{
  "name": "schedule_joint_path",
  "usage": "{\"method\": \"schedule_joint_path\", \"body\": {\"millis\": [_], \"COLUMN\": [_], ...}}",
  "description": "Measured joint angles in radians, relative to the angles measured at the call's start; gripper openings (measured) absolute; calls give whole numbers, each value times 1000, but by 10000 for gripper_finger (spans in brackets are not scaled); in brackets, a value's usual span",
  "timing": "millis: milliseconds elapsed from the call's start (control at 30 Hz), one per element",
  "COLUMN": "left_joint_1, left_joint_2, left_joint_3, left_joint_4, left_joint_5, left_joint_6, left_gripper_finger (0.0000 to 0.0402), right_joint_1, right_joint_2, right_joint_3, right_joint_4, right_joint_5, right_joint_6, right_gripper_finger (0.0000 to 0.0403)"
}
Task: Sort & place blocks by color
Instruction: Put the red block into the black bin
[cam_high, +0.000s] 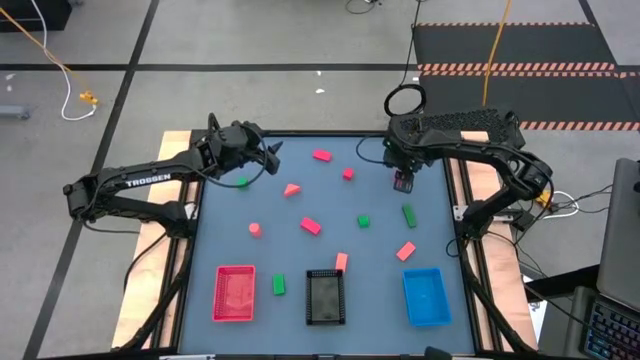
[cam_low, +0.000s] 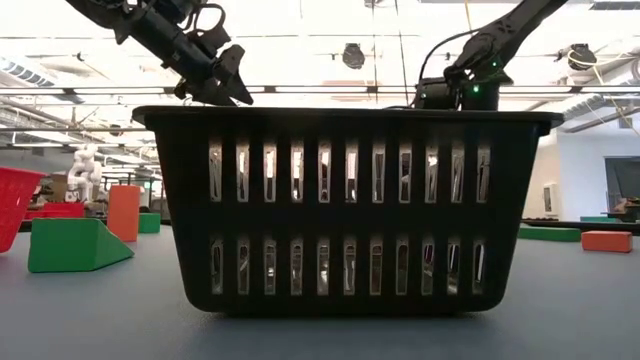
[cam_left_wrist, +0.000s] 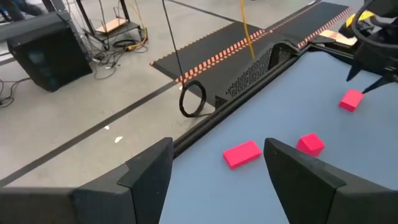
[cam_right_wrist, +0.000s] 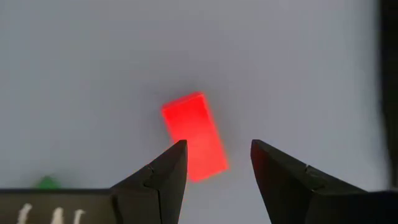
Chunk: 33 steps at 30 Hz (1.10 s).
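Lying bare: red tray (cam_high: 235, 294), black tray (cam_high: 325, 297), blue tray (cam_high: 427, 297)

The desk (cam_high: 300, 270) is grey-blue. Along its lower edge sit a red tray (cam_high: 234, 293), a black slotted tray (cam_high: 325, 297) and a blue tray (cam_high: 426, 296). Scattered blocks (cam_high: 310, 226) are pink-red, salmon or green. Orange-and-black striped mats (cam_high: 520, 68) cross the upper right.

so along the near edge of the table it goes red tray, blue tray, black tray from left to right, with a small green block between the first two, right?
Not quite: the order is wrong. In the high view the red rectangular tray is leftmost, the black slotted tray is in the middle and the blue rectangular tray is on the right. The small green block does lie between the first two.
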<state>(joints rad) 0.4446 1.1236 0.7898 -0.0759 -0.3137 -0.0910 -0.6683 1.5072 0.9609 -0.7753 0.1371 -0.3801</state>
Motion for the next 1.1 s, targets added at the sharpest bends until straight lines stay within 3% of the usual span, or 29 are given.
{"method": "schedule_joint_path", "body": {"millis": [133,367,467,600,833,967,1100], "left_joint_1": [-11,-23,-23,-23,-23,-23,-23], "left_joint_2": [0,0,0,0,0,0,0], "left_joint_3": [0,0,0,0,0,0,0], "left_joint_4": [-2,10,7,8,20,20,20], "left_joint_5": [1,3,3,3,3,3,2], "left_joint_6": [-1,3,3,4,8,15,18], "left_gripper_finger": [253,253,253,253,253,253,253], "right_joint_1": [-32,-117,-148,-170,-183,-179,-162], "right_joint_2": [0,1,1,1,0,-4,-4], "right_joint_3": [-46,-66,-67,-96,-192,-221,-223], "right_joint_4": [27,95,84,87,237,264,263], "right_joint_5": [-79,-103,-166,-168,-220,-221,-226], "right_joint_6": [-2,1,7,3,-7,-18,-3], "right_gripper_finger": [174,179,193,218,251,251,226]}}
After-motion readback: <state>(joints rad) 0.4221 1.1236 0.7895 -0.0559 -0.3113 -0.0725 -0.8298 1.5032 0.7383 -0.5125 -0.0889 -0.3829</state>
